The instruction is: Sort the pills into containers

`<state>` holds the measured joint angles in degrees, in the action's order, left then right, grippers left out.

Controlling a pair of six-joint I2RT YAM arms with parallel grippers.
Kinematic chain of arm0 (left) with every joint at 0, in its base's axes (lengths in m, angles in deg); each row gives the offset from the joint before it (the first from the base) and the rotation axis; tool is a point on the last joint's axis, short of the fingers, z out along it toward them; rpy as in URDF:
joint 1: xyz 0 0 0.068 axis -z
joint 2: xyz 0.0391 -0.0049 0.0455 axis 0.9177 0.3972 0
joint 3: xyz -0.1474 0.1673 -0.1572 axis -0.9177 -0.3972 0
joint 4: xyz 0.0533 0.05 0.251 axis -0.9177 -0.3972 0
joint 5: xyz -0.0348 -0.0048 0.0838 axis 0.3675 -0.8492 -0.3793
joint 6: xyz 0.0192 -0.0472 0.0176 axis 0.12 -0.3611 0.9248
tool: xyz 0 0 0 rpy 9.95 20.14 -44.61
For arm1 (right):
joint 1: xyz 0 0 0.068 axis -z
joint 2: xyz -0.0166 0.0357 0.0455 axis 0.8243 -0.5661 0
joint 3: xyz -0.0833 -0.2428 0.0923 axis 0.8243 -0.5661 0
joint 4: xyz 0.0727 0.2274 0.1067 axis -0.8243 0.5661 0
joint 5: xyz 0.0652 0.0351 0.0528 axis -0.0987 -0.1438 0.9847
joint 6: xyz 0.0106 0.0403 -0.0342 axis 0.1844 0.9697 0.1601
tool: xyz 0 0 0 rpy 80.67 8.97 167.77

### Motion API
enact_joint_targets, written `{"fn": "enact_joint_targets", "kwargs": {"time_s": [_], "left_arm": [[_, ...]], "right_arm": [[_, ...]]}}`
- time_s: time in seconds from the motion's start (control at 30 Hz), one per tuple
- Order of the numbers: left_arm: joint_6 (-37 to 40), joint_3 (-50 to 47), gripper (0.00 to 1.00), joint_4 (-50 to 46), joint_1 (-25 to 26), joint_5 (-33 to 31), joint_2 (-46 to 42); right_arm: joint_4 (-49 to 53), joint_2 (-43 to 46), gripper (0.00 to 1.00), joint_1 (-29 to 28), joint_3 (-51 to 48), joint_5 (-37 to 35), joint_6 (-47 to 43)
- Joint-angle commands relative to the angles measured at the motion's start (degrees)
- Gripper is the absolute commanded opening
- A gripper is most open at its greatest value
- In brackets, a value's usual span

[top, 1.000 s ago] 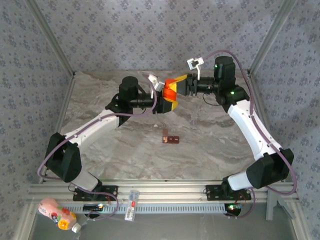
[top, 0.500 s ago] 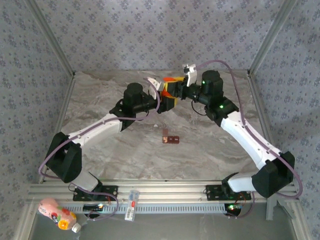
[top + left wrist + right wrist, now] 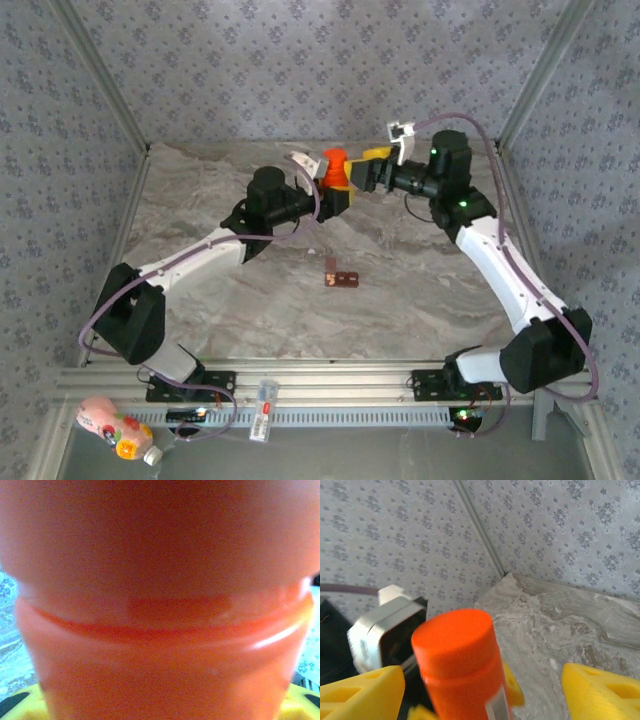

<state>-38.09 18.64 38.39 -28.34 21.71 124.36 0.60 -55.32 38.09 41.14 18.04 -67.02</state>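
Observation:
The orange bottle [image 3: 336, 166] stands upright above the far middle of the table, its cap on. My left gripper [image 3: 335, 196] is shut on its lower body; in the left wrist view the bottle [image 3: 160, 590] is pressed close between the yellow fingertips [image 3: 15, 706]. My right gripper [image 3: 366, 170] is open just right of the cap. In the right wrist view its yellow fingers [image 3: 362, 690] stand wide on either side of the bottle [image 3: 460, 665] without touching it. The containers [image 3: 341, 279], a small reddish-brown strip, lie on the table's middle. The pills are hidden.
The marble-patterned table [image 3: 200, 300] is walled with patterned panels and metal corner posts [image 3: 105, 90]. A pink bottle [image 3: 110, 425] and a small clear item [image 3: 263, 408] lie by the front rail. The left arm's wrist camera [image 3: 387, 630] sits close behind the bottle.
My right gripper has opened, let go of the bottle's top and drawn back a little to the right. The left gripper keeps the bottle, which now stands more upright.

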Motion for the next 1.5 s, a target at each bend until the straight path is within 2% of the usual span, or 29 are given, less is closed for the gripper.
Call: {"fn": "enact_joint_targets", "kwargs": {"time_s": [0.0, 0.13, 0.3, 0.7, 0.77, 0.97, 1.07, 1.27, 1.47], "left_arm": [[2.1, 1.1, 0.0, 3.4, -1.7, 8.2, -3.9], [3.4, 2.3, 0.0, 1.1, -2.4, 16.8, -4.5], [5.6, 5.4, 0.0, -4.9, -2.4, 25.5, -4.1], [6.0, 6.6, 0.0, -7.2, -2.4, 29.4, -3.1], [6.0, 6.7, 0.0, -7.1, -2.4, 29.4, -3.1], [5.9, 6.8, 0.0, -7.0, -2.4, 29.3, -2.9], [5.7, 6.8, 0.0, -6.6, -2.4, 28.7, -2.8], [5.0, 6.6, 0.0, -5.2, -2.3, 24.8, -3.0], [3.7, 4.7, 0.0, -1.0, -1.4, 15.7, -3.4]], "right_arm": [[6.1, 2.6, 0.84, 1.9, 4.6, 14.3, -3.0], [10.1, 0.0, 0.84, 2.5, 8.8, 17.8, -4.1], [9.3, -3.3, 0.83, 2.0, 11.8, 21.9, -2.6], [10.4, -5.8, 0.78, -0.7, 13.8, 21.8, -3.1], [10.3, -5.9, 0.73, -0.9, 14.0, 21.9, -3.1], [10.5, -6.4, 0.48, -1.4, 14.0, 22.5, -2.9], [11.1, -6.2, 0.41, -2.3, 13.3, 21.7, -3.3], [9.9, -3.5, 0.35, -5.0, 8.5, 12.7, -4.2], [2.8, -0.6, 0.35, -10.0, 1.6, -5.2, -1.1]]}}
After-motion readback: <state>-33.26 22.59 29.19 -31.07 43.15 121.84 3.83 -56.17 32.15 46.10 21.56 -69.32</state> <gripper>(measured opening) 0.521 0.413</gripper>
